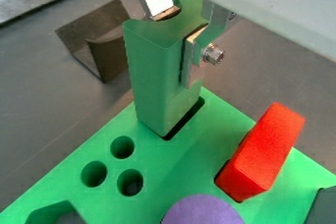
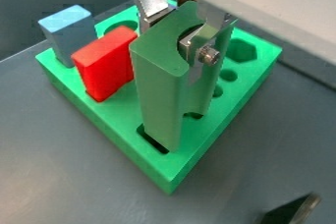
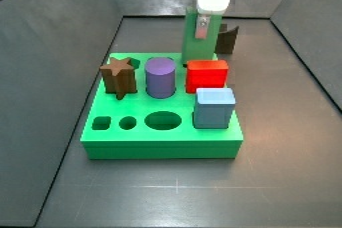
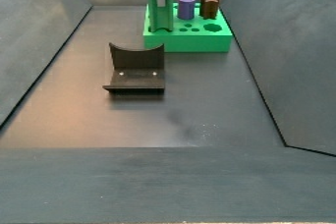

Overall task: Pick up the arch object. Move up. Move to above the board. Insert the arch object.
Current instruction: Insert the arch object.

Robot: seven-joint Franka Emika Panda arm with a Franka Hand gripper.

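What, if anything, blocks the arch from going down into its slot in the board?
Nothing visible. The hand holds the arch upright at the board edge, its lower end already at the slot mouth. The red block stands beside it, apart.

Gripper [image 3: 203, 14] holds the arch object [image 3: 199, 40] upright at the board [image 3: 160, 140].

Both wrist views look down closely at the board [image 1: 79, 203]; both side views face it from opposite ends.
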